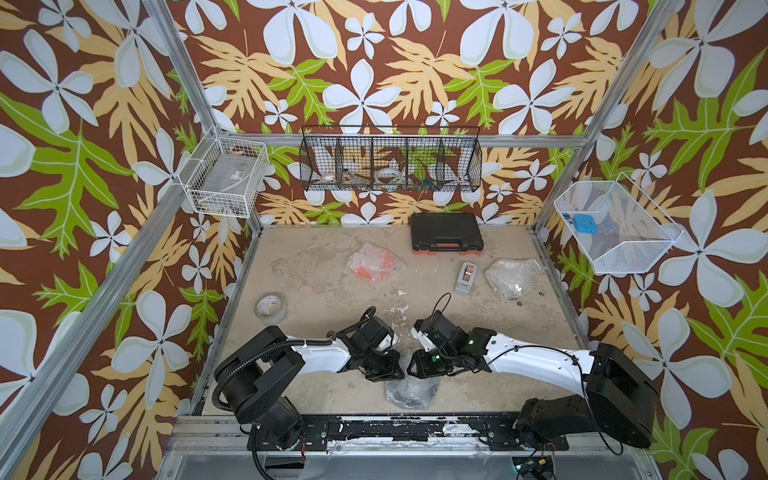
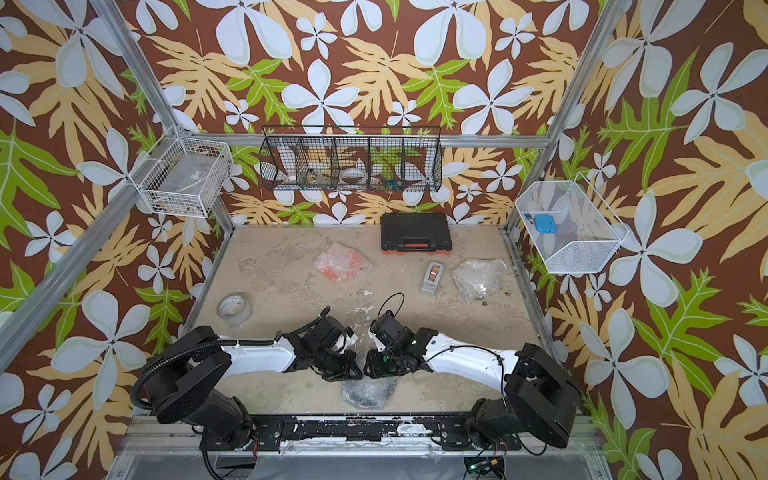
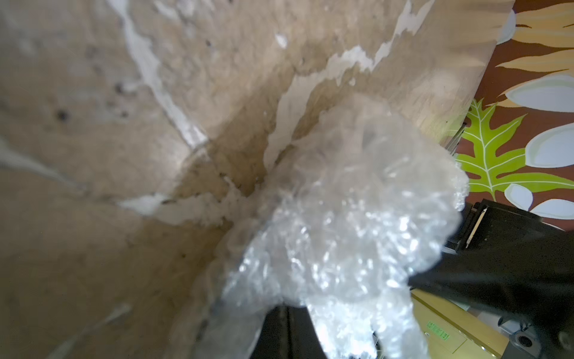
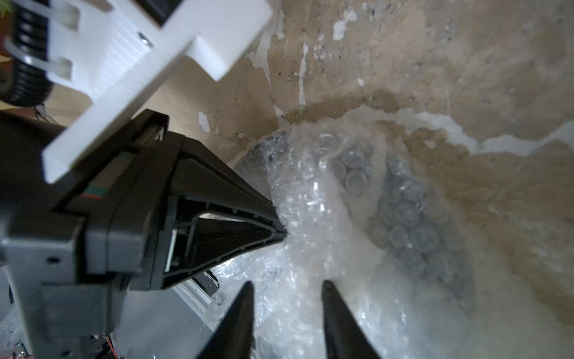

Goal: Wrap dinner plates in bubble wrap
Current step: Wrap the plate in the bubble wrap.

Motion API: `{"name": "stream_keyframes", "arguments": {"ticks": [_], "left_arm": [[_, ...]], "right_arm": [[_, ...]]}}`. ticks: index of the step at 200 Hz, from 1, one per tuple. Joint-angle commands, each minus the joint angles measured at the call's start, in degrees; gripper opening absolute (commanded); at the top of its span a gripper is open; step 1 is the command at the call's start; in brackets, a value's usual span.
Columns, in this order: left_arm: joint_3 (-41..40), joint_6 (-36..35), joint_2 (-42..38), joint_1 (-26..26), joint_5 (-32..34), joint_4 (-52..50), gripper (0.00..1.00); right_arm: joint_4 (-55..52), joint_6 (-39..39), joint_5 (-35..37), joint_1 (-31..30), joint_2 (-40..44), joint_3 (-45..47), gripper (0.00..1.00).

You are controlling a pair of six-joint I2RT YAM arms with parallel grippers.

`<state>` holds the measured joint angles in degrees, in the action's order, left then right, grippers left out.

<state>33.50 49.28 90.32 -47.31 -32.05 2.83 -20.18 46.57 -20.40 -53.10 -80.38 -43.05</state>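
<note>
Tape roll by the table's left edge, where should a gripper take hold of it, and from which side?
Grip the tape roll across its wall, one finger down the hole and one outside, coming from straight above. It lies flat on the table with the hole facing up, and its rim is free all round, so a top-down pinch probably suits best.

Three bubble wrap bundles point(image 1: 375, 262) point(image 1: 512, 275) point(image 1: 412, 391), two arms point(image 1: 320, 354) point(image 1: 536, 358), three wire baskets point(image 1: 220, 204) point(image 1: 390, 143) point(image 1: 615, 258), one black case point(image 1: 446, 237).

On the desk point(image 1: 316, 291), the tape roll point(image 1: 270, 308) lies left, the case point(image 1: 446, 237) at the back, a bundle of bubble wrap point(image 1: 411, 390) front centre.
</note>
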Motion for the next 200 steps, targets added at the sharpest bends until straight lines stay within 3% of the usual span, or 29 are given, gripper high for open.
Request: {"name": "stream_keyframes", "arguments": {"ticks": [1, 57, 99, 134, 155, 179, 200], "left_arm": [[-0.7, 0.6, 0.5, 0.0, 3.3, -4.9, 0.06], [-1.8, 2.1, -1.2, -0.1, 4.2, -4.7, 0.06], [-5.1, 4.6, -6.8, 0.0, 5.9, -6.1, 0.06], [-14.4, 11.8, -14.9, -0.5, 5.8, -1.9, 0.06], [-17.6, 16.4, -18.5, -2.3, 4.8, 3.0, 0.06], [-14.3, 17.0, -22.9, -3.0, 5.6, 2.1, 0.07], [-7.0, 13.8, -26.7, -1.1, 11.2, -5.5, 0.07]], "right_arm": [[-2.3, 1.9, 2.3, -1.6, 0.1, -0.7, 0.10], [4.1, 8.1, 2.5, -6.0, -1.1, 5.8, 0.01], [4.3, 4.5, 6.2, -4.2, -4.5, 7.9, 0.00], [2.8, -11.6, 9.9, -2.4, -6.3, 3.7, 0.00], [4.4, -21.8, 8.0, -2.1, -9.3, 1.1, 0.00], [5.3, -31.2, 8.7, -2.1, -10.0, -0.4, 0.00], [5.3, -40.2, 10.0, -2.1, -10.5, -1.5, 0.00]]}}
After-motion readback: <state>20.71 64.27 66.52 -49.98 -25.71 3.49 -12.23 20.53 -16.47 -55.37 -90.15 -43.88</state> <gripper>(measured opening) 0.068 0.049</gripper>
